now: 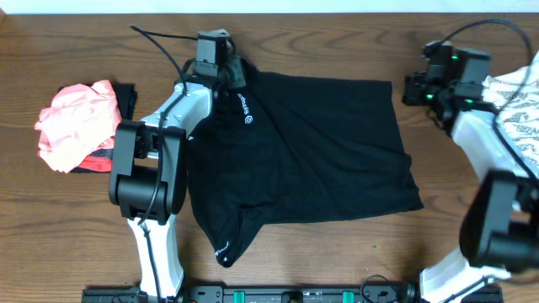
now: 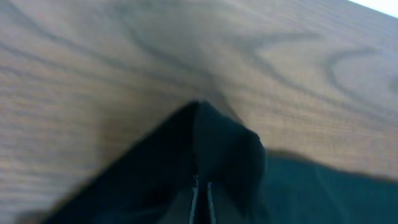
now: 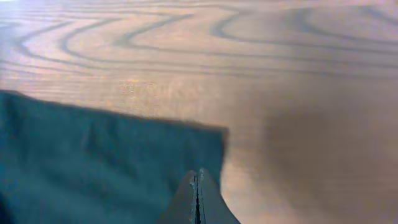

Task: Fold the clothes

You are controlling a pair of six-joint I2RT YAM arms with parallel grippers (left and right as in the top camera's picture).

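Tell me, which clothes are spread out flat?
The black shirt in the middle. The pink clothes are crumpled in a heap; the white patterned one is half hidden.

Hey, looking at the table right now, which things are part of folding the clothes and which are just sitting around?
Part of the job:
- black garment, one far corner pinched by the left gripper
- right gripper, shut at the other far corner
- pink garment
- white leaf-patterned garment

Just lying about:
- dark item under the pink one, too hidden to identify
- wooden table

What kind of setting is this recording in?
Likely a robot lab bench: black-and-white left arm, matching right arm, brown wood-grain table, large black T-shirt spread for folding.
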